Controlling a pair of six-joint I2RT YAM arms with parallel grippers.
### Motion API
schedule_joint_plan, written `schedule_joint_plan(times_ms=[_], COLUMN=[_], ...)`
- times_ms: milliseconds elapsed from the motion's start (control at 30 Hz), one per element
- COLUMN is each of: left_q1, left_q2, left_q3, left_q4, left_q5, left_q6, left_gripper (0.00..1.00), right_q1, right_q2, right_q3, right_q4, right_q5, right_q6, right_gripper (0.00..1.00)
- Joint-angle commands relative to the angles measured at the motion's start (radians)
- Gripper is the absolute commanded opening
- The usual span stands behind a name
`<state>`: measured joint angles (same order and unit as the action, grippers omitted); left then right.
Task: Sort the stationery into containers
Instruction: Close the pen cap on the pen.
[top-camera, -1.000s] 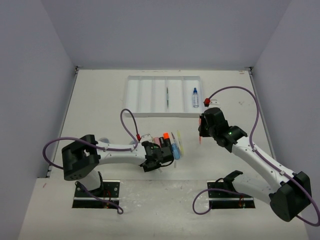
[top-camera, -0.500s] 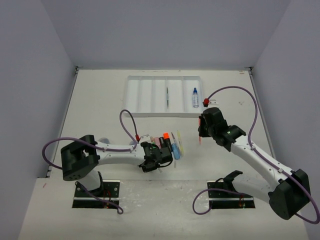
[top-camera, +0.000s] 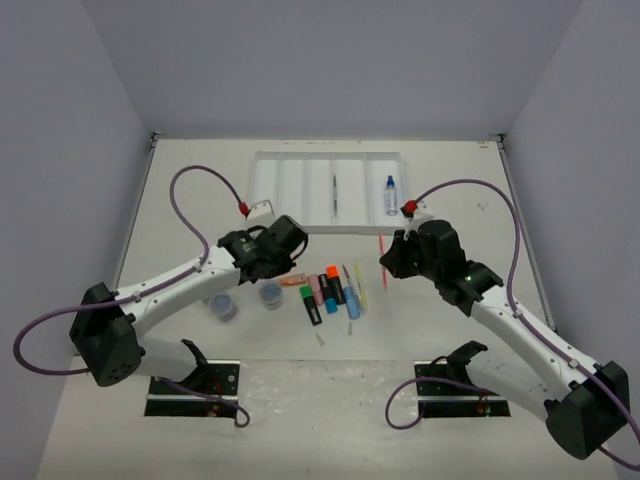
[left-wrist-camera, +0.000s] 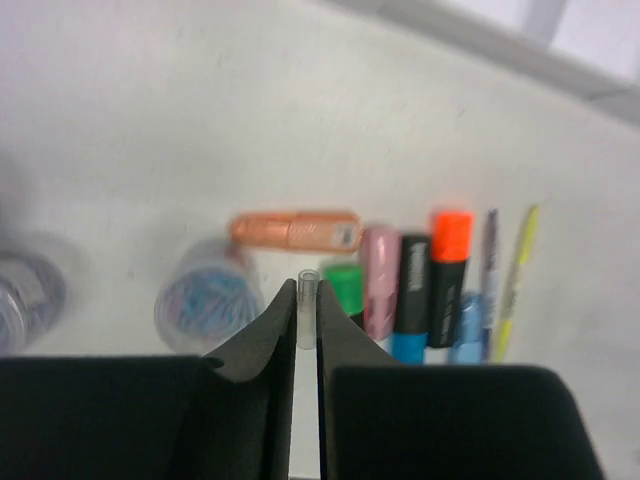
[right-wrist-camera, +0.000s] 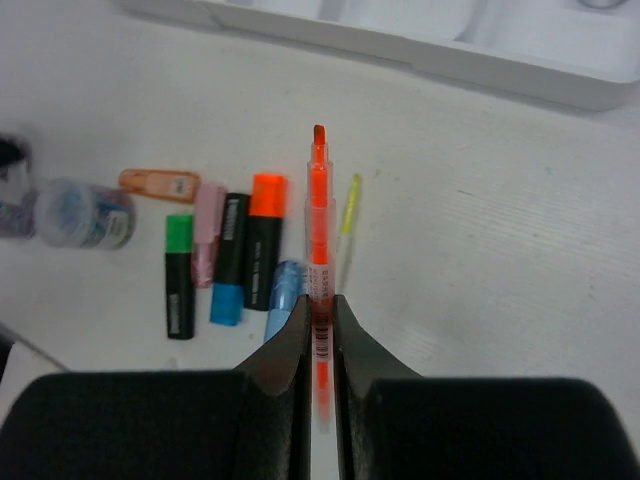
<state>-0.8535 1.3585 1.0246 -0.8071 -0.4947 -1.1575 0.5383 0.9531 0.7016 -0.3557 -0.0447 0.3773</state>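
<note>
Top external view showed the white tray at the far middle of the table, with bare surface on the tray's left and right up to the side walls and a free strip along its near edge. Inside the tray lay one thin pen in a middle compartment and the blue-capped bottle in the rightmost one. The left arm reached forward from its base, and the left gripper hung just before the tray's near-left corner; in the left wrist view its jaws were pressed almost together on a small clear tube. The right arm was bent toward the tray's near-right corner, and the right gripper was clamped on an orange pen, whose tip pointed to the tray. Nearer than the tray, between both grippers, the highlighters lay side by side: orange, green, pink, two black-bodied and blue, with a yellow pen beside them. Three round clear tubs stood to their left.
</note>
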Motion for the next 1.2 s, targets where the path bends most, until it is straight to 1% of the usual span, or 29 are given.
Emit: schedule_joint_plan(times_ms=[0,67,100,133,200,300,333,367,433,467,500,567,600,667,733,800,1000,1167], left_q1=[0.204,0.298,0.349,0.4,0.435,0.447,0.447,0.447,0.447,0.447,0.447,0.447,0.447,0.447,0.447,0.447,0.447,0.447], left_q2=[-0.054,-0.083,-0.102,-0.122,-0.177,-0.24,-0.27,-0.275,-0.317,-0.329,-0.335,-0.363,-0.372,-0.392,-0.405,-0.426,-0.468,-0.5], left_q3=[0.142,0.146,0.144,0.14,0.132,0.138,0.129,0.127,0.116,0.111,0.105,0.074,0.06,0.039,0.027,-0.004,-0.105,-0.134], left_q4=[0.197,0.267,0.306,0.344,0.423,0.444,0.455,0.457,0.463,0.471,0.483,0.546,0.566,0.592,0.606,0.658,0.833,0.879], left_q5=[0.188,0.349,0.44,0.507,0.657,0.684,0.691,0.696,0.7,0.724,0.749,0.842,0.843,0.887,0.9,0.949,1.034,1.032], left_q6=[0.384,0.438,0.472,0.512,0.555,0.613,0.621,0.63,0.635,0.634,0.632,0.621,0.615,0.599,0.595,0.569,0.484,0.478], left_gripper=[0.0,0.0,0.0,0.0,0.0,0.0,0.0,0.0,0.0,0.0,0.0,0.0,0.0,0.0,0.0,0.0,0.0,0.0], right_q1=[0.001,0.001,0.002,0.006,0.022,0.091,0.141,0.177,0.267,0.305,0.33,0.345,0.35,0.367,0.373,0.379,0.379,0.381], right_q2=[-0.076,-0.081,-0.08,-0.076,-0.055,-0.008,0.009,0.032,0.12,0.137,0.178,0.215,0.228,0.242,0.245,0.246,0.25,0.259], right_q3=[-0.038,-0.065,-0.078,-0.09,-0.119,-0.142,-0.129,-0.109,-0.005,0.028,0.042,0.07,0.07,0.091,0.103,0.122,0.139,0.14], right_q4=[0.211,0.314,0.393,0.515,0.666,0.886,0.905,0.908,0.831,0.8,0.794,0.811,0.822,0.819,0.803,0.792,0.767,0.762], right_q5=[-0.396,-0.556,-0.636,-0.689,-0.791,-0.795,-0.78,-0.76,-0.631,-0.597,-0.531,-0.48,-0.465,-0.409,-0.381,-0.362,-0.298,-0.293], right_q6=[-0.036,0.018,0.066,0.14,0.231,0.344,0.339,0.322,0.254,0.226,0.216,0.233,0.241,0.245,0.239,0.235,0.232,0.233], right_gripper=[0.0,0.0,0.0,0.0,0.0,0.0,0.0,0.0,0.0,0.0,0.0,0.0,0.0,0.0,0.0,0.0,0.0,0.0])
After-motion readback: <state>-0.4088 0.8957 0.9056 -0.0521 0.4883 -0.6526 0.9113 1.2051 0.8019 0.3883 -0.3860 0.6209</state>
